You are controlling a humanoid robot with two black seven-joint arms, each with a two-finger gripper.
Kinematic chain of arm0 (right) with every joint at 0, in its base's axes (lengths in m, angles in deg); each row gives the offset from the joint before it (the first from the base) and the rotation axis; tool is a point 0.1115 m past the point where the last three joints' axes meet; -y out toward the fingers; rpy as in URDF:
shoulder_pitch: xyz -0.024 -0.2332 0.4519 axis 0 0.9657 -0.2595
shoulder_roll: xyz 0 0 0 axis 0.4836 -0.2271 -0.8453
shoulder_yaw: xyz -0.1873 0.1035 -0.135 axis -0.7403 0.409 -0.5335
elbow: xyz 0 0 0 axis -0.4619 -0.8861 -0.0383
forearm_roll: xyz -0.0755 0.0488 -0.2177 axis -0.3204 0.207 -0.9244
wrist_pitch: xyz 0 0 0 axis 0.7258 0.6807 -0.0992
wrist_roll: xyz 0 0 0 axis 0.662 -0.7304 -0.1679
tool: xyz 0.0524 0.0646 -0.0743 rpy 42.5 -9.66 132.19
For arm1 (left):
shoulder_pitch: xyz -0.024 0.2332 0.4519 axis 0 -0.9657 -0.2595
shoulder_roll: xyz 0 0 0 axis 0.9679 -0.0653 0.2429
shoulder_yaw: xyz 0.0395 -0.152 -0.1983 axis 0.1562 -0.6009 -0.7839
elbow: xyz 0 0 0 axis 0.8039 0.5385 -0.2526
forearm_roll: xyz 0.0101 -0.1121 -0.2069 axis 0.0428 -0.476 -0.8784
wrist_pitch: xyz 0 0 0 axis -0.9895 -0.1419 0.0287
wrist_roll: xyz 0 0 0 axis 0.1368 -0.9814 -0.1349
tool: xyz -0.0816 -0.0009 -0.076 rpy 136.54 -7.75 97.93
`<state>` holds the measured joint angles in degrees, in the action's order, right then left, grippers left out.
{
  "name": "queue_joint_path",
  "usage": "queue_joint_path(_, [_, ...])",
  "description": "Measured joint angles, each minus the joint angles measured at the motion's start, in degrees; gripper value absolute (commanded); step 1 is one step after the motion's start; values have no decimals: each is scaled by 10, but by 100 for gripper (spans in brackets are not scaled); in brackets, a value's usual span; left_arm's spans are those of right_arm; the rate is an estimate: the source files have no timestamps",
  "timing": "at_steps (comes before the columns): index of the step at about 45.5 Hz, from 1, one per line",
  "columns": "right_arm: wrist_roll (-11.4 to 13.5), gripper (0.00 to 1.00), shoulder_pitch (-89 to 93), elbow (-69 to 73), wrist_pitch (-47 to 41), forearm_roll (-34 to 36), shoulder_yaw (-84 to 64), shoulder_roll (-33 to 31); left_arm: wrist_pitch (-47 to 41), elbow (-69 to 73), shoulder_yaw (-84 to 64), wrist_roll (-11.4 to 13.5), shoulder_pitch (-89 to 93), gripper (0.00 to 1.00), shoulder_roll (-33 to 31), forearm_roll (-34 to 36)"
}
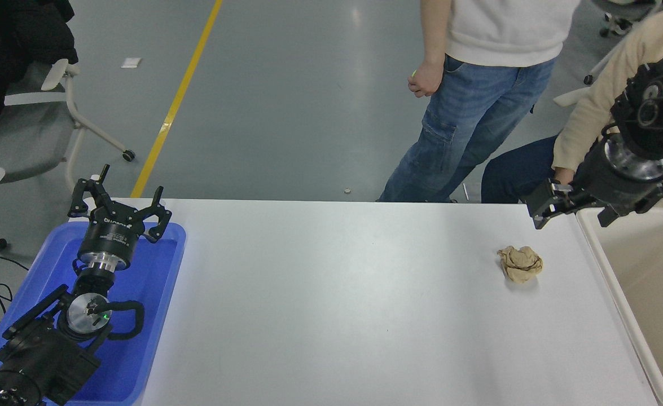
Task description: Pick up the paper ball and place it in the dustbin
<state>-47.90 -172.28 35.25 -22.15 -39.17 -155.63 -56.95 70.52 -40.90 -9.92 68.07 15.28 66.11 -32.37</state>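
A crumpled tan paper ball (521, 263) lies on the white table (331, 304) toward its right side, near but clear of the cream dustbin (607, 270), whose rim and inner wall fill the frame's right edge. The right gripper (557, 210) hangs above the table's far right corner, up and to the right of the ball, touching nothing; its fingers are apart. At lower left, the left gripper (118, 204) is parked over a blue tray (156, 316), fingers spread wide and empty. Two people wait beyond the far edge, one standing in jeans (466, 129), one seated in a beige sleeve (602, 101).
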Motion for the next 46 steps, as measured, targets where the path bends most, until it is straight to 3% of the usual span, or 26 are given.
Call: queue_joint_path(46, [2, 100, 429, -408, 150, 0, 135, 111, 0, 0, 0, 0, 0, 100, 0, 0])
